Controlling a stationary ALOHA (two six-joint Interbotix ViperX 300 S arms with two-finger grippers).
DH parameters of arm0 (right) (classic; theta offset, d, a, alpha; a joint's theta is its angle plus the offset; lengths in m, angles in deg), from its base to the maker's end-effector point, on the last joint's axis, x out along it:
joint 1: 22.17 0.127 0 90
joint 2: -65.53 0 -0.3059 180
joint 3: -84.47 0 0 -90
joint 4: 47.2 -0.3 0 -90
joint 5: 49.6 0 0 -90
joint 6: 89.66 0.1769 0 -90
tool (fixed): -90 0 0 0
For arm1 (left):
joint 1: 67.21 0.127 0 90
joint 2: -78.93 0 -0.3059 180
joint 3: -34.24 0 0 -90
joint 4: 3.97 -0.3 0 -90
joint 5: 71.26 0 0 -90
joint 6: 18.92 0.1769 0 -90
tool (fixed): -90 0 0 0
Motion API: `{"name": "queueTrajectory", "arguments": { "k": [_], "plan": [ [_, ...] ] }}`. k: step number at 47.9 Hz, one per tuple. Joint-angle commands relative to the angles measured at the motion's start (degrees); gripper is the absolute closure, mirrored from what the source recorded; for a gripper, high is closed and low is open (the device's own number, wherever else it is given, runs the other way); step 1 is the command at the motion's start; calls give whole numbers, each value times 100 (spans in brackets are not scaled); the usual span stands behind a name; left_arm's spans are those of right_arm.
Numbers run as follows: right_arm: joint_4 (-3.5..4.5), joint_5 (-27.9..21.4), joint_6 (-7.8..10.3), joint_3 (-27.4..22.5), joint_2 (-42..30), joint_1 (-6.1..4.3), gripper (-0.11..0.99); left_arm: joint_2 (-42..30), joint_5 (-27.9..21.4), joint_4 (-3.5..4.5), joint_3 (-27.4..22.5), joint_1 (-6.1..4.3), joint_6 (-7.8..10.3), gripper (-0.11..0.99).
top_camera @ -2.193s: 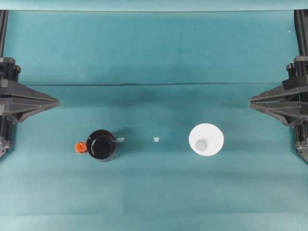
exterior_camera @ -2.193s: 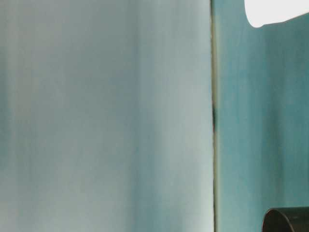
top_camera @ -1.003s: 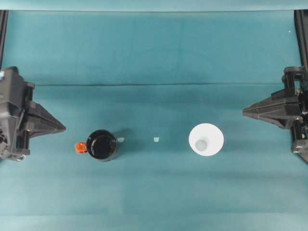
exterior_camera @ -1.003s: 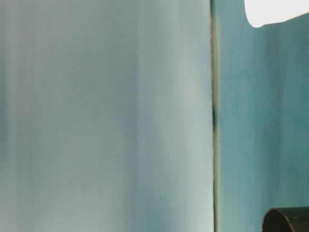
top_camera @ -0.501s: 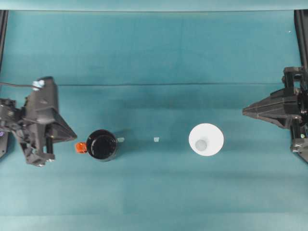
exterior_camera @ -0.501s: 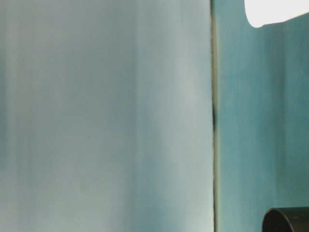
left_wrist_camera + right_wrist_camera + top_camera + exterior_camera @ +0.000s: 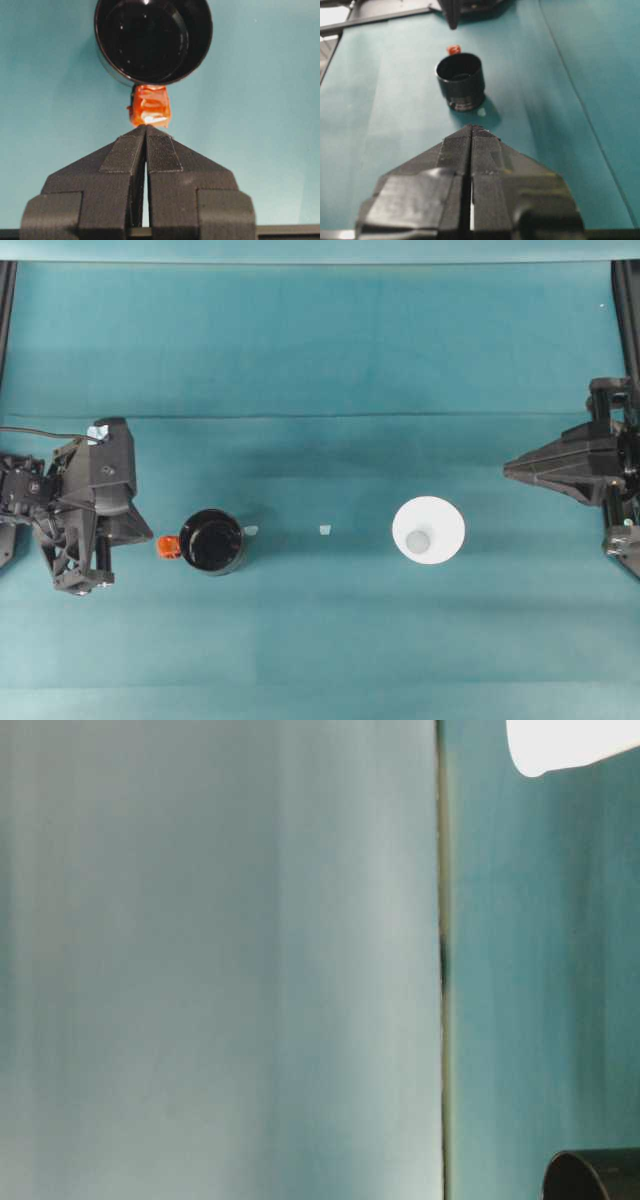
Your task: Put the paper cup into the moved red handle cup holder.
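My left tool, jaws pressed together, sits just left of the red handle cup holder, handle stub pointing at it; paper cup lies nearer my right tool, also closed.

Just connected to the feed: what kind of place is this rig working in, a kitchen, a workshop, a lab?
Most likely a lab test bench. A plain teal cloth covers the table, two fixed arms flank it, and on it stand a paper cup and a black red handle cup holder.
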Motion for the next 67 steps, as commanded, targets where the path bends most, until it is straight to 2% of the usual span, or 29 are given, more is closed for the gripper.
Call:
{"name": "queueTrajectory", "arguments": {
  "k": [1, 10, 13, 15, 22, 26, 30, 46, 55, 67],
  "plan": [
    [-9, 26, 53, -105, -70, -26, 98, 0, 18, -9, -105, -26, -9, 85],
    [0, 26, 53, -105, -70, -26, 98, 0, 18, -9, -79, -26, -123, 85],
    [-9, 35, 53, -105, -70, -26, 98, -9, 18, -9, -62, -26, -176, 78],
    [0, 35, 53, -105, -70, -26, 98, -18, 9, -9, -53, -26, -229, 69],
    [-9, 26, 53, -105, -70, -26, 98, -220, -53, -9, -79, -26, -519, 26],
    [-9, 26, 53, -105, -70, -26, 98, -316, 0, -9, -53, -26, -554, 3],
    [0, 26, 62, -105, -70, -26, 98, -352, 97, -9, -88, -26, -545, -9],
    [0, -53, 97, -105, -70, -26, 98, -563, 149, -18, -202, -35, -545, -11],
    [-9, -53, 97, -105, -70, -26, 98, -835, 149, -9, -290, -132, -545, -11],
    [-9, -53, 97, -97, -70, -62, 98, -1204, 202, -18, -360, -141, -519, -11]
  ]
}}
